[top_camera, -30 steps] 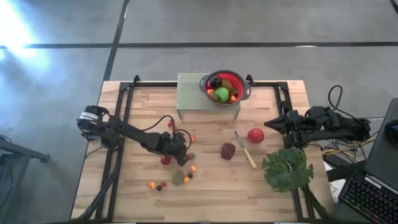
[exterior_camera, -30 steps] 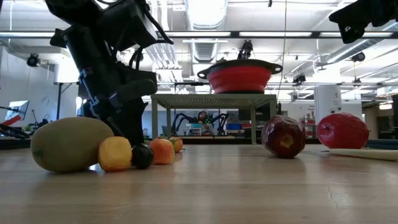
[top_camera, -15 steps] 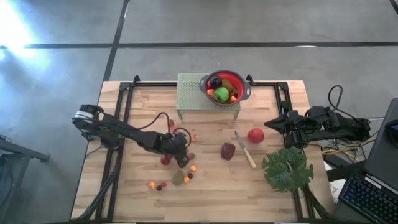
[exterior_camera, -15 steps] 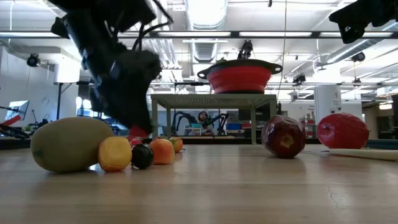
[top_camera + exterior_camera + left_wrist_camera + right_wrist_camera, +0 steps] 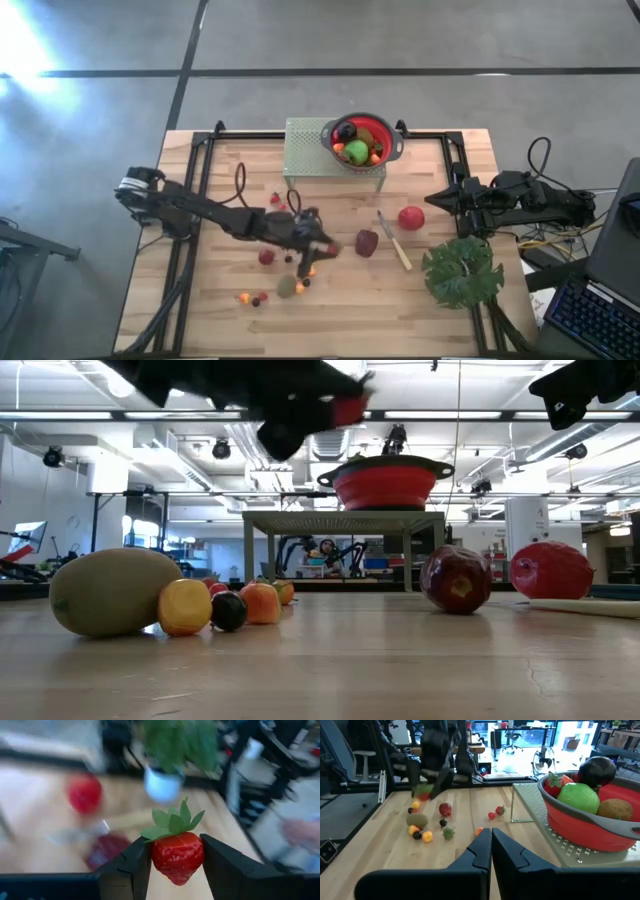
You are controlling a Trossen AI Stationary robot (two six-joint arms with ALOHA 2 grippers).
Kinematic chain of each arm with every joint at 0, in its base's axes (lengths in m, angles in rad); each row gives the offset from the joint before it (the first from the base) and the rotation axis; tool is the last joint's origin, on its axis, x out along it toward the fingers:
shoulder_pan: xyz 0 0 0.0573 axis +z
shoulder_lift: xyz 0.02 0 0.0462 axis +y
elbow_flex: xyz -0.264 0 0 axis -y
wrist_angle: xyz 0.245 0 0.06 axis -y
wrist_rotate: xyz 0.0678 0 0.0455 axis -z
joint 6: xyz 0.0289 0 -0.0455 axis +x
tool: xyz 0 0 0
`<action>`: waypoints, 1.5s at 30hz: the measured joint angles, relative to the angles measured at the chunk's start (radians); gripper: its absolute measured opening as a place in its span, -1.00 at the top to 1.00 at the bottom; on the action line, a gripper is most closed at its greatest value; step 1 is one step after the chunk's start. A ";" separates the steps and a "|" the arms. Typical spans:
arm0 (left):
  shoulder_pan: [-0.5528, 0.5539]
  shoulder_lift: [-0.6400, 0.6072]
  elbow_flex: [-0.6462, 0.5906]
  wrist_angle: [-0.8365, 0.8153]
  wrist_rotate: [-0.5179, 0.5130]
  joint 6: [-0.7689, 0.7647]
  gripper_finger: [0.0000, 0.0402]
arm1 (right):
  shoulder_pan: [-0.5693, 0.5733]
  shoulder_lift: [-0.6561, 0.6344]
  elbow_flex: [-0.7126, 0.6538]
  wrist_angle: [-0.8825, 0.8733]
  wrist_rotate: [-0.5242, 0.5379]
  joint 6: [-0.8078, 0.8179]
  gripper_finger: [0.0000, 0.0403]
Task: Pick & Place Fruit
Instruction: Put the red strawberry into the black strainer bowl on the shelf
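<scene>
We see the left hand (image 5: 176,857) above the middle of the wooden worktop (image 5: 440,310), its two fingers clamped on a red strawberry (image 5: 177,856) with green leaves on top, lifted clear of the surface. Below it, loose fruit lies scattered: a brown kiwi (image 5: 115,591), small orange pieces (image 5: 185,607) and a dark berry (image 5: 228,610). A red colander (image 5: 385,135) on a perforated stand (image 5: 305,150) holds a green apple (image 5: 356,152). The right hand (image 5: 491,847) waits at the worktop's right edge, fingers closed together and empty.
</scene>
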 joint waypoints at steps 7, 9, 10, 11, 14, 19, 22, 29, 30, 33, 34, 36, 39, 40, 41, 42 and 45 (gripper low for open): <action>0.106 0.003 0.176 0.022 -0.181 0.280 0.19 | 0.000 0.000 0.000 0.000 0.000 0.000 0.96; 0.150 0.003 0.228 0.011 -0.217 0.320 0.19 | 0.000 0.000 0.000 0.000 0.000 0.000 0.96; 0.174 0.003 0.251 -0.001 -0.232 0.333 0.19 | 0.000 0.000 0.000 0.000 0.000 0.000 0.96; 0.198 0.004 0.276 -0.020 -0.242 0.338 0.19 | 0.000 0.000 0.000 0.000 0.000 0.000 0.96; 0.273 0.005 0.352 -0.106 -0.247 0.320 0.19 | 0.000 0.000 0.000 0.000 0.000 0.000 0.96; 0.368 0.044 0.438 -0.250 -0.248 0.292 0.19 | 0.000 0.000 0.000 0.000 0.000 0.000 0.96; 0.397 0.073 0.462 -0.282 -0.246 0.287 0.19 | 0.000 0.000 0.000 0.000 0.000 0.000 0.96; 0.420 0.123 0.481 -0.275 -0.246 0.310 0.19 | 0.000 0.000 0.000 0.000 0.000 0.000 0.96; 0.421 0.131 0.481 -0.274 -0.244 0.317 0.19 | 0.000 0.000 0.000 0.000 0.000 0.000 0.96; 0.426 0.162 0.481 -0.270 -0.244 0.320 0.19 | 0.000 0.000 0.000 0.000 0.000 0.000 0.96; 0.428 0.172 0.482 -0.271 -0.244 0.326 0.19 | 0.000 0.000 0.000 0.000 0.000 0.000 0.96; 0.429 0.185 0.485 -0.276 -0.245 0.349 0.19 | 0.000 0.000 0.000 0.000 0.000 0.000 0.96; 0.429 0.187 0.495 -0.269 -0.245 0.391 0.19 | 0.000 0.000 0.000 0.000 0.000 0.000 0.96; 0.429 0.187 0.498 -0.266 -0.245 0.397 0.19 | 0.000 0.000 0.000 0.000 0.000 0.000 0.96; 0.429 0.186 0.501 -0.264 -0.245 0.398 0.19 | 0.000 0.000 0.000 0.000 0.000 0.000 0.96; 0.428 0.186 0.504 -0.261 -0.245 0.398 0.19 | 0.000 0.000 0.000 0.000 0.000 0.000 0.96; 0.429 0.187 0.504 -0.243 -0.245 0.399 0.19 | 0.000 0.000 0.000 0.000 0.000 0.000 0.96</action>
